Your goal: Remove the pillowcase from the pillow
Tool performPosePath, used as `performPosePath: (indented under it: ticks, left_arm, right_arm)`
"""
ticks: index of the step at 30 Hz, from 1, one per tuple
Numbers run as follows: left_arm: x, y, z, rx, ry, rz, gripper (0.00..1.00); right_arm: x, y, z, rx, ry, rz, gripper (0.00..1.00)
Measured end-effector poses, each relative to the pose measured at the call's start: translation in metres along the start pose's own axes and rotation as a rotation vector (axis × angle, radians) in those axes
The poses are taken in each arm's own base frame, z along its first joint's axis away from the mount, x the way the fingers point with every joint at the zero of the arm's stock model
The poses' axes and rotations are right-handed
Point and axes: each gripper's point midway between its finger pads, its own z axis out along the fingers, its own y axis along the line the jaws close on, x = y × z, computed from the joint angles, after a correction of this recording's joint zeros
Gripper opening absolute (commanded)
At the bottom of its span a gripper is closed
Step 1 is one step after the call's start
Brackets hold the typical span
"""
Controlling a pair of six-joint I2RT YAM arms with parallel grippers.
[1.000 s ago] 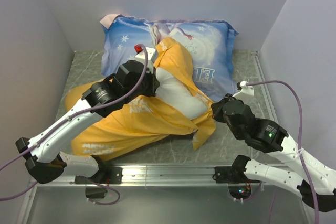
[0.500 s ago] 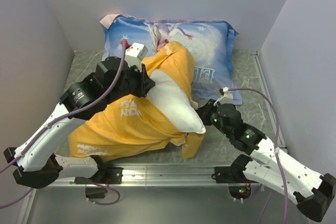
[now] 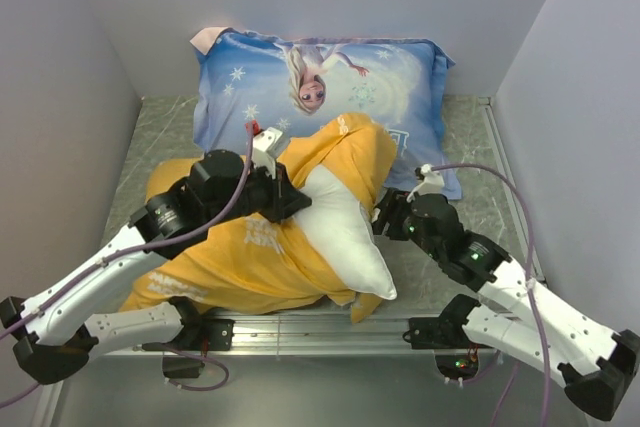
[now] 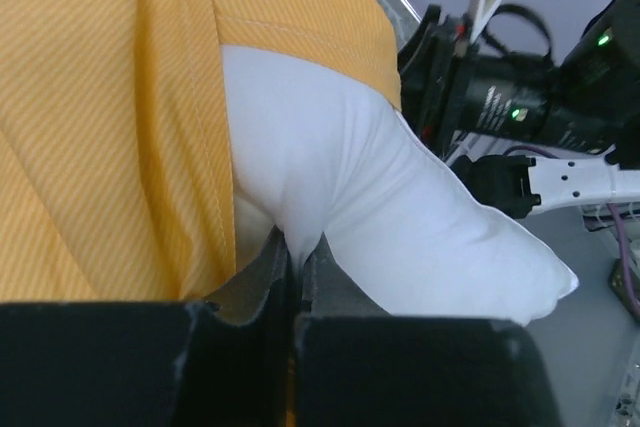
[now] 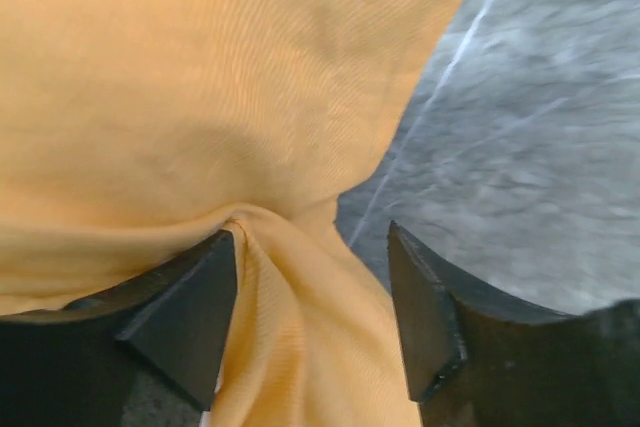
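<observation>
The yellow-orange pillowcase (image 3: 240, 247) lies bunched across the table, with a hump (image 3: 355, 152) toward the far side. The white pillow (image 3: 345, 242) sticks out of it, its corner pointing toward the near edge. My left gripper (image 3: 295, 202) is shut on a pinch of the white pillow (image 4: 400, 197), with the pillowcase (image 4: 110, 97) at its left. My right gripper (image 3: 385, 215) stands open at the pillow's right. A fold of the pillowcase (image 5: 200, 77) hangs loosely between its fingers (image 5: 190, 307), touching the left one.
A blue Elsa-printed pillow (image 3: 400, 87) lies at the back against the wall. Grey marbled tabletop (image 5: 520, 147) shows at the right. White walls close in the left, back and right sides. A metal rail (image 3: 320, 327) runs along the near edge.
My right gripper has opened and let go of the pillowcase fold. The left gripper has pulled the white pillow toward the near edge, so more of it shows.
</observation>
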Motion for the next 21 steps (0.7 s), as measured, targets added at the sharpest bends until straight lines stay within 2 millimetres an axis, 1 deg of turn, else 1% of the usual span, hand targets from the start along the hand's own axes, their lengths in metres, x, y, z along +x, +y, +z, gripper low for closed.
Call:
performPosePath:
  ticks: [6,12,14,17,19,21]
  left_arm:
    - [0.022,0.002,-0.006,0.038,-0.034,-0.039,0.0]
    - [0.045,0.008,-0.004,0.035,0.015,-0.057,0.0]
    - [0.051,0.01,-0.004,0.031,0.034,-0.062,0.0]
    - [0.054,0.01,-0.004,0.031,0.045,-0.065,0.0]
    - [0.055,0.01,-0.004,0.032,0.045,-0.065,0.0]
    - [0.056,0.011,-0.003,0.033,0.047,-0.065,0.0]
  right_arm:
    - [-0.031,-0.004,-0.036,0.01,-0.12,0.027,0.7]
    - [-0.05,0.009,-0.066,-0.103,-0.212,0.024,0.72]
    - [-0.051,0.015,-0.068,-0.133,-0.216,0.006,0.73]
    - [-0.045,0.025,-0.062,-0.155,-0.178,-0.029,0.75]
    - [-0.038,0.032,-0.053,-0.166,-0.143,-0.056,0.75]
    - [-0.024,0.042,-0.045,-0.182,-0.093,-0.087,0.76]
